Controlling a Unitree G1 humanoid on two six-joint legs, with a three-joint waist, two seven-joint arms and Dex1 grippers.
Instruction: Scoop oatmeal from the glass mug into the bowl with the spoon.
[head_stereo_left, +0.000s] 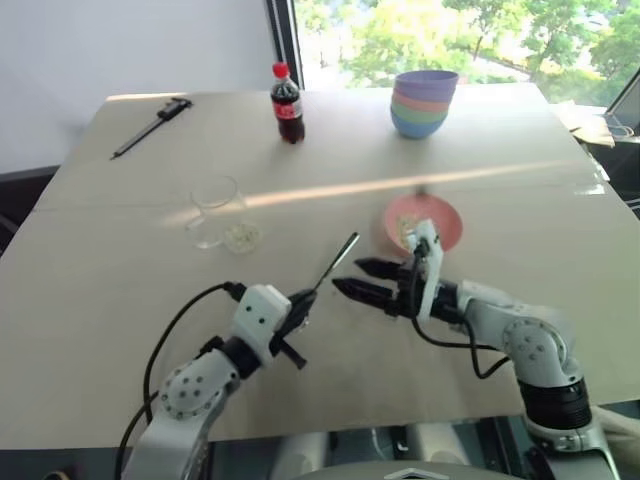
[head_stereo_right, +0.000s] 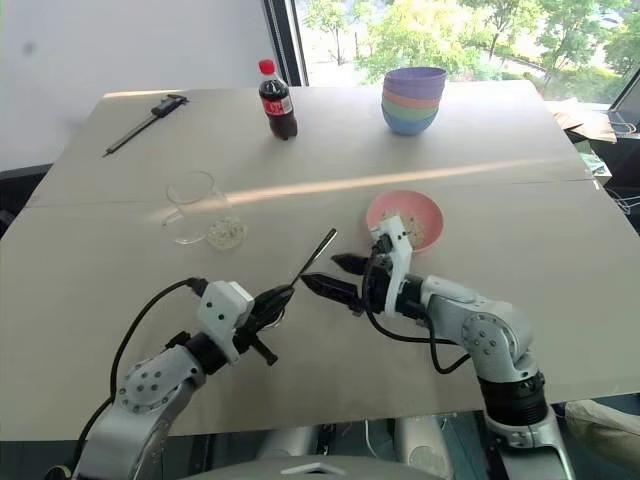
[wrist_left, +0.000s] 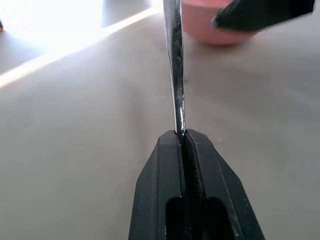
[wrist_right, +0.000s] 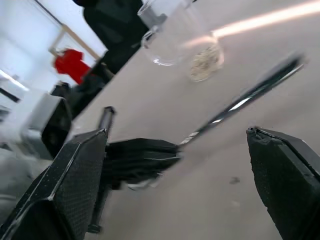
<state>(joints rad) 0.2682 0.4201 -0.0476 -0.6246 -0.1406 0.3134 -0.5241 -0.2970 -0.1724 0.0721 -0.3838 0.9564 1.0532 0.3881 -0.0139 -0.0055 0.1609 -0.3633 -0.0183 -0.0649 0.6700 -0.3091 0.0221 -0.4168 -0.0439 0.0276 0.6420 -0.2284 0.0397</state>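
Your left end effector (head_stereo_left: 300, 305) pinches the spoon (head_stereo_left: 335, 262), handle aimed at your spread right end effector (head_stereo_left: 365, 280), seemingly for a regrasp. The glass mug (head_stereo_left: 218, 211) stands upright toward the table's left edge, bowl (head_stereo_left: 424, 222) mid-table.

The right gripper (head_stereo_right: 338, 277) hangs wide open just beside the spoon (head_stereo_right: 313, 256), blocking the short gap toward the pink bowl (head_stereo_right: 404, 219). The glass mug (head_stereo_right: 193, 209) stands upright, with bare table (head_stereo_right: 90, 260) all round it. The cola bottle (head_stereo_right: 276, 101) and bowl stack (head_stereo_right: 413, 100) stand well apart, far back.
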